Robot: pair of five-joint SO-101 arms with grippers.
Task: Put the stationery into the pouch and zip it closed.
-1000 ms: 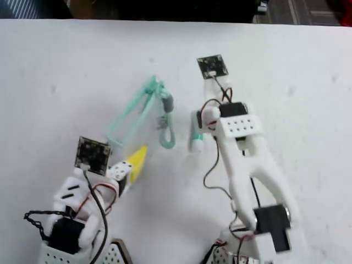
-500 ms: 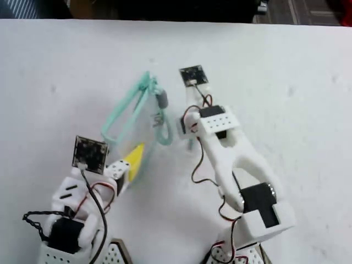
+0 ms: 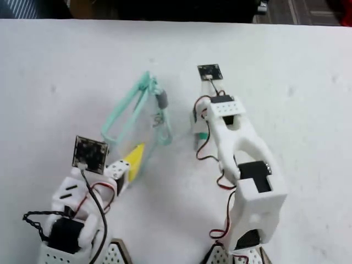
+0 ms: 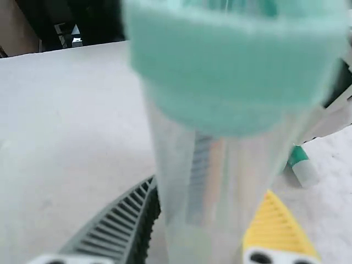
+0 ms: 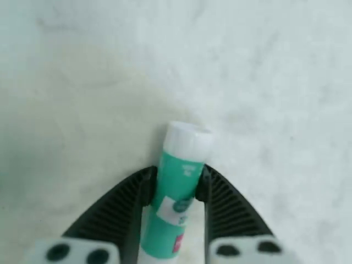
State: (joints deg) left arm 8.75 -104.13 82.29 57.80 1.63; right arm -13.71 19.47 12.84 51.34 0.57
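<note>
A clear pouch (image 3: 133, 114) with teal trim lies on the white table, its grey zipper pull (image 3: 161, 100) at the far end. My left gripper (image 3: 137, 155) is shut on the pouch's near edge. In the left wrist view the pouch (image 4: 220, 137) stands between the grey and yellow fingers of the left gripper (image 4: 212, 192). My right gripper (image 5: 179, 173) is shut on a teal and white glue stick (image 5: 180, 165), just right of the pouch. A bit of the glue stick (image 3: 203, 136) peeks out under the right gripper (image 3: 199, 127). It appears as well beyond the pouch (image 4: 300, 165).
The white table (image 3: 286, 66) stretches wide to the right and to the far left. Its dark back edge (image 3: 165, 11) runs along the top of the high view. Both arm bases stand at the near edge.
The right arm swung left toward the pouch, then came back to the right with the glue stick. The pouch shifted slightly left. The left arm stayed put.
</note>
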